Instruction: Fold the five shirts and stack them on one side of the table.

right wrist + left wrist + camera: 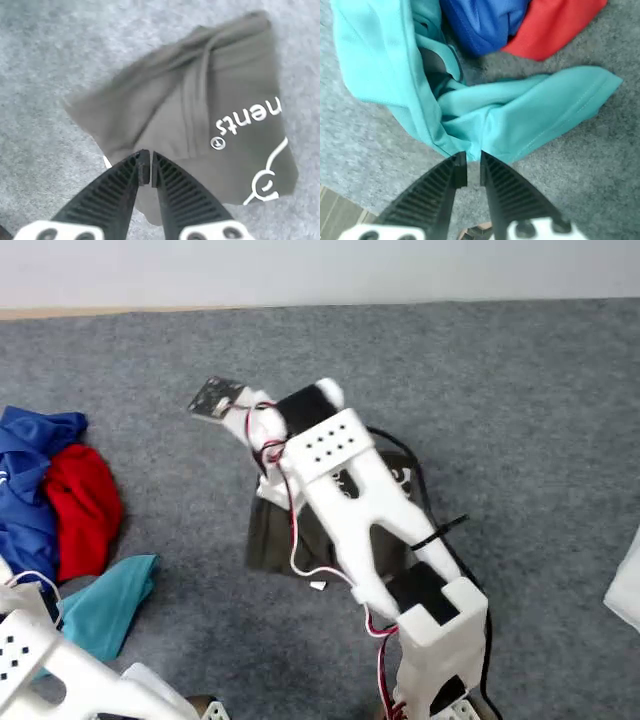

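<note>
My right gripper (145, 167), closed to a sliver, hangs over the dark shirt (200, 100) at its near edge, cloth stretching away ahead.

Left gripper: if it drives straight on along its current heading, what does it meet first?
The teal shirt; its bunched edge lies right ahead of the left gripper. Depth is unclear, so it may already touch. The blue shirt lies farther on.

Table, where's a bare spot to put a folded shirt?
Bare grey carpet lies along the far side and right of the dark olive cloth shirt. The left is crowded: crumpled blue cloth shirt, red shirt, teal shirt.
</note>
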Controlling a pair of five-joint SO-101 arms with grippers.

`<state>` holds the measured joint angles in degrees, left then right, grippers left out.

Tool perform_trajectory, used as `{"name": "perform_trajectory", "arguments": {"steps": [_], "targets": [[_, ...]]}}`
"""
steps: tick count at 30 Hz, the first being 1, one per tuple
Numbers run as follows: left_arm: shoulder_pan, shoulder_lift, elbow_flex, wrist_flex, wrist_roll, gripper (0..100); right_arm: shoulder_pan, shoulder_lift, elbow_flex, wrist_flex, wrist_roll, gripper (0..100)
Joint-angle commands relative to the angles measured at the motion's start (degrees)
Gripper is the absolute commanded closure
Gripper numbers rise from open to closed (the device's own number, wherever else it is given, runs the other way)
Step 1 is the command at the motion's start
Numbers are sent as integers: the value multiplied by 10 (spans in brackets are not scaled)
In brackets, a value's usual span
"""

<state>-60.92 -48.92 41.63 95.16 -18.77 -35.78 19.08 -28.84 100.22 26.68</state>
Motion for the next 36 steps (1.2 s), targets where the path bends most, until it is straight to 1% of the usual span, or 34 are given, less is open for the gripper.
{"name": "perform_trajectory", "arguments": {"steps": [1,5,8,13,16,21,26,32,36], "targets": [[2,-11,0,4,-3,942,24,-35,0,23,6,989],[2,-11,-2,4,-3,942,47,-20,7,19,11,989],[2,-11,-2,4,-3,942,82,28,9,17,37,989],[2,-11,-3,4,-3,942,146,104,9,-15,42,989],[2,-11,-3,4,-3,942,153,127,9,-29,42,989],[3,-11,-3,4,-3,942,109,166,9,-32,40,989],[3,-11,-3,4,-3,942,38,177,9,-28,39,989],[2,-11,-3,4,-3,942,-39,120,9,-13,38,989],[4,-11,-3,4,-3,942,-70,80,9,12,38,989]]}}
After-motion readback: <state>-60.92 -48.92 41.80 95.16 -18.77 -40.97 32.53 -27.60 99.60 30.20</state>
